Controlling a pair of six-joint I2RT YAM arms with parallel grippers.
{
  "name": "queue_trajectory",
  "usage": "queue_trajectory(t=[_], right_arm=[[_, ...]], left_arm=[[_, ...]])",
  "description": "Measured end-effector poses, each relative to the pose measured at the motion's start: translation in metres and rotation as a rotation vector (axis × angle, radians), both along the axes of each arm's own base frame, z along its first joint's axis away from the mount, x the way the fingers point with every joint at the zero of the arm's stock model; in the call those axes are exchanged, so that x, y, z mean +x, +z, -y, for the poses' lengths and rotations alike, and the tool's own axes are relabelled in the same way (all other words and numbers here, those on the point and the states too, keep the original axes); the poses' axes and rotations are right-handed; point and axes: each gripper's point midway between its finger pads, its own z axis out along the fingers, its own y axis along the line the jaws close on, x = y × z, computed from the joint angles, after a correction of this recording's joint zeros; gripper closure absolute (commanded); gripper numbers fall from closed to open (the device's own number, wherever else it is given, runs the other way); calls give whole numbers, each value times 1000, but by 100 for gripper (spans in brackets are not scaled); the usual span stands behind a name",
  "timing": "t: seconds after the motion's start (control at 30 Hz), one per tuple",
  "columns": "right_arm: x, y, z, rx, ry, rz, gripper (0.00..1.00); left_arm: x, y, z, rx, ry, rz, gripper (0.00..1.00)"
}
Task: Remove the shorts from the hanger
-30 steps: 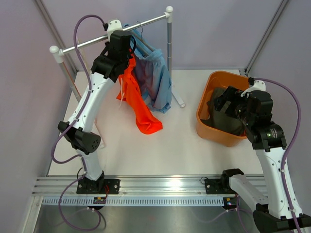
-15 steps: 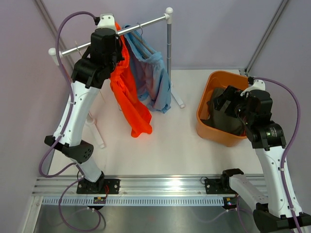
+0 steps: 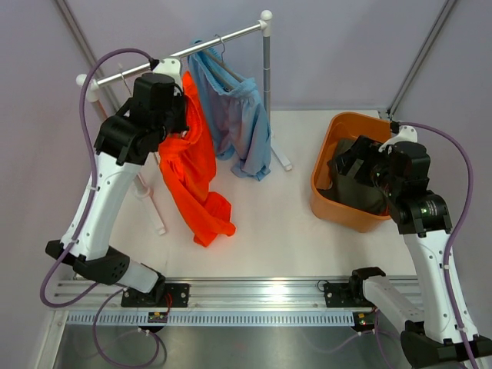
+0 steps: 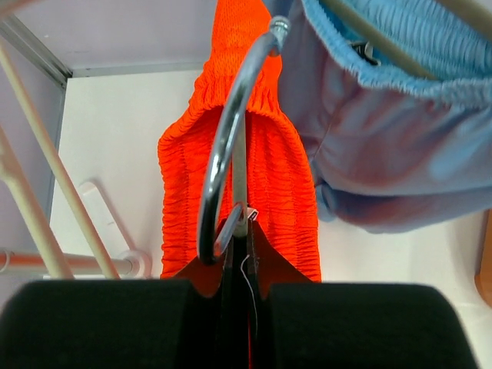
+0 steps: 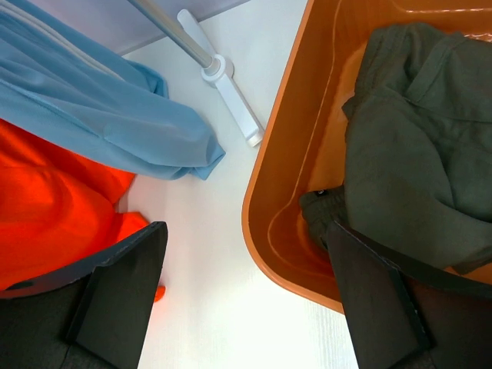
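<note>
Orange cloth fills the middle of the left wrist view: the orange shorts (image 3: 192, 165) hang from a metal hanger (image 4: 219, 154), and the left gripper (image 4: 238, 231) has its fingers pressed together on the hanger's wire just below the hook. From above, these shorts drop from the gripper just beneath the rail (image 3: 231, 36) and their lower end hangs free above the table (image 3: 269, 223). The light blue shorts (image 3: 238, 115) hang on the rail just beside them, to the right, and the two garments touch near the top. The olive-green shorts (image 5: 407, 138) lie bunched inside the orange bin (image 3: 347, 120) at the right of the table. The right gripper (image 5: 246, 231) hangs over the bin's near-left rim with its fingers spread wide – one over the bare table, the other over the olive cloth – holding nothing.
</note>
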Motion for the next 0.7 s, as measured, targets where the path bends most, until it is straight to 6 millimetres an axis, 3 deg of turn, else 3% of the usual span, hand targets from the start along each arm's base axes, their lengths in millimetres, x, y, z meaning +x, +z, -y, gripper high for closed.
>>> queue_trajectory(t=[0.23,0.47,0.7], right_arm=[[-6,11,-20,24,93,17,9],[-24,23,-104,5,368,15,9],[-34,-13,-169,-83,488,-83,11]], left_arm=[[-54,-32,28,39,-145,-67,100],[-104,-74,57,64,-291,-138,100],[-140,-114,77,60,-393,-207,100]])
